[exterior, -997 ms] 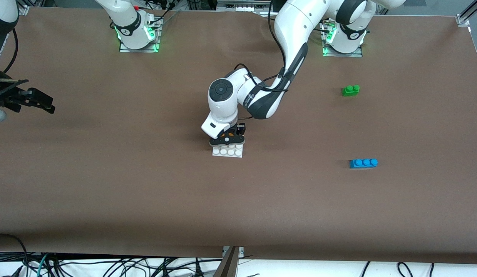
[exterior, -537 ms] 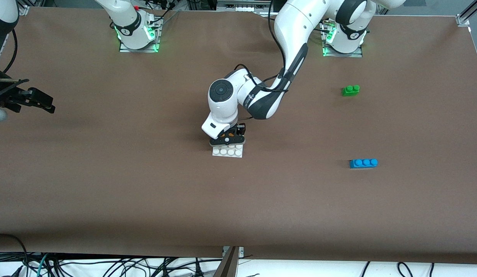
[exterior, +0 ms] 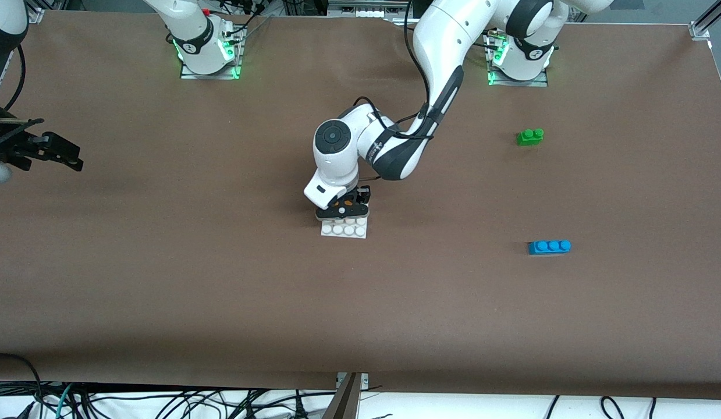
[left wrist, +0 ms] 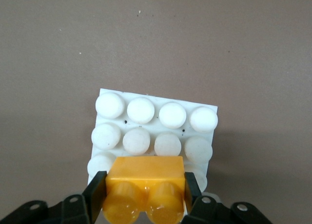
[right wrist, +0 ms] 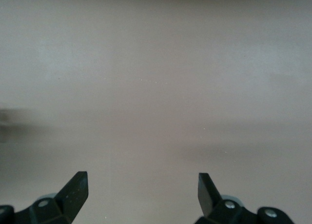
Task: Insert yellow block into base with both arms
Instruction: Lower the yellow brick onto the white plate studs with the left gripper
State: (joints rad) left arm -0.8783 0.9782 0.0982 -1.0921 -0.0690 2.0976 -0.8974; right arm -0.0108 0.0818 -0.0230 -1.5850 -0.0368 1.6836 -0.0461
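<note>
We find the left gripper [exterior: 343,210] low over the base [exterior: 344,230], clamped on the yellow block [left wrist: 145,192]; in the left wrist view its fingers [left wrist: 95,193] press the block's two short sides. The block sits at the base's 12 o'clock edge in the front view, over the stud row farthest from that camera, and we cannot tell whether it is touching the studs or just above them. We judge the task late but unfinished: the block is picked up and aligned over the base; what is left is pressing it fully home and releasing it. The base lies near the table centre and nothing holds it down. The right gripper [right wrist: 142,192] waits with jaws spread wide and empty over bare table near the right arm's end, at about 9 o'clock in the front view [exterior: 43,150], well apart from the base; it takes no visible part in the insertion. The table [exterior: 220,291] is covered in a plain matte brown sheet. A green brick [exterior: 529,137] lies at roughly 2 o'clock from the base and a blue brick [exterior: 549,247] at roughly 3 o'clock, both well apart from it. Both arm bases stand along the 12 o'clock edge with green lights lit, and cables [exterior: 162,404] trail at the 6 o'clock edge.
</note>
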